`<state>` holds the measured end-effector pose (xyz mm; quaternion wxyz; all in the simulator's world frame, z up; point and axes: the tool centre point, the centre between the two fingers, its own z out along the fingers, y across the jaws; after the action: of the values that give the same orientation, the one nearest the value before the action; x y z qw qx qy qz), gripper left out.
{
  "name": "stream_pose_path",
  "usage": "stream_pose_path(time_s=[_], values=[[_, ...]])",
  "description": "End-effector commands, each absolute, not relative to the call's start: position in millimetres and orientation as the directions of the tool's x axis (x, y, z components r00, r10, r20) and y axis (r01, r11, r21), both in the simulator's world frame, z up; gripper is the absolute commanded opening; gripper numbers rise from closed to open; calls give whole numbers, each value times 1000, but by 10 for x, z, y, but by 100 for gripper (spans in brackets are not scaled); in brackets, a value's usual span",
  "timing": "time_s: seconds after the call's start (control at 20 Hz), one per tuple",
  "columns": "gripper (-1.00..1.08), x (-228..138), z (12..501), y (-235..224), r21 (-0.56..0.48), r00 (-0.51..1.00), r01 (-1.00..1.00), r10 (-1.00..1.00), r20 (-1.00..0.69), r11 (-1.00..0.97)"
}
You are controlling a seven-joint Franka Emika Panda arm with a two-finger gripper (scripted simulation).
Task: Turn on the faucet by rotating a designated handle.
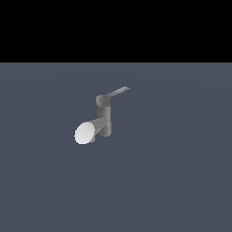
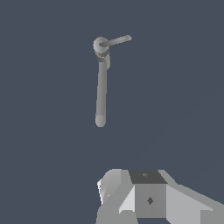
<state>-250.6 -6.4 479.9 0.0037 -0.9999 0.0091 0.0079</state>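
Hanging well apart from the faucet [image 2: 101, 83], the claw [image 2: 131, 197] touches nothing.

Dim, even light is falling over both renders, casting no clear shadows on the flat blue-grey floor [image 1: 181, 181]. The faucet [image 1: 103, 118] is catching the brightest light on its pale spout face, without glare. Edges are showing coarse, jagged pixels; nothing is blurring or distorting.

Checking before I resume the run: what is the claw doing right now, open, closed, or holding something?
Claw: only partly in the wrist view, open or shut cannot be told; it is clear of the faucet and holds nothing visible.
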Motion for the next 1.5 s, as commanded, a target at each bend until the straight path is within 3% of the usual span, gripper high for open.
stream_pose_path(time_s=[0.0,0.85,1.45], values=[[-100,-2506,4799,-64,-7,1000,-18,-18,-16,-1000],[-100,-2410,4657,-19,28,998,-30,-31,-47,-999],[-100,-1948,4488,3,-26,979,-198,-196,-55,-980]])
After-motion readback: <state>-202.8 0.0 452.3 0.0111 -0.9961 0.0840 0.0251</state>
